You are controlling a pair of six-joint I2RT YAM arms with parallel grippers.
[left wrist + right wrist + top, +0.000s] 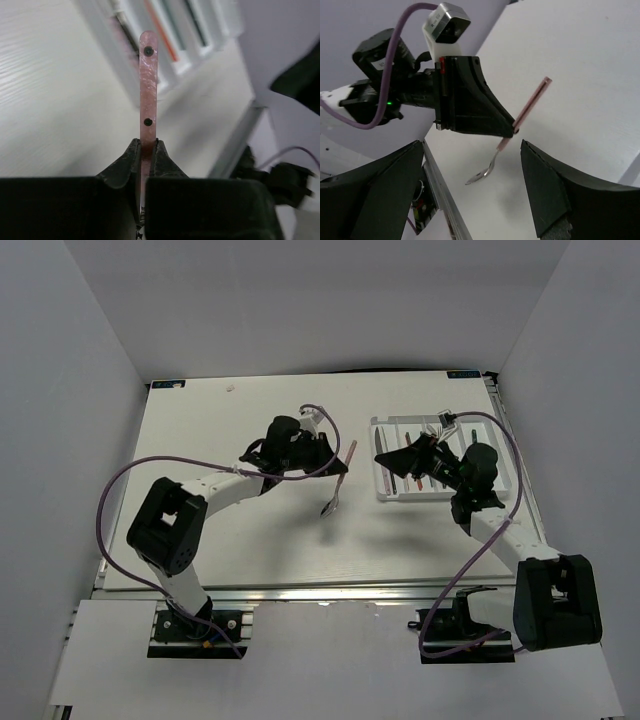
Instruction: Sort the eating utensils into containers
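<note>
black fingers [125, 165] of the left gripper [145, 147] fill the bottom of the left wrist view, pressed together on a pink-handled spoon [148, 85], handle sticking straight up the frame past two dark rivets. grip sits low on the handle, near the metal neck. right wrist view shows the same spoon at centre right, tilted, handle end up toward the upper right, round metal bowl down toward the lower left over the white table [220, 540]; can't tell if the bowl touches the surface. in the top view the spoon is at frame centre, just left of the white tray [385, 497] and apart from it. right gripper [471, 150] has its jaws spread wide, one dark finger at each lower corner of its own view, nothing between them. in the top view it hangs over the left part of the tray at centre right. tray compartments run up-down, holding several thin utensils [425, 478], some orange or pink, some dark; exact types too small to tell. tray shows blurred at the top of the left wrist view.
</note>
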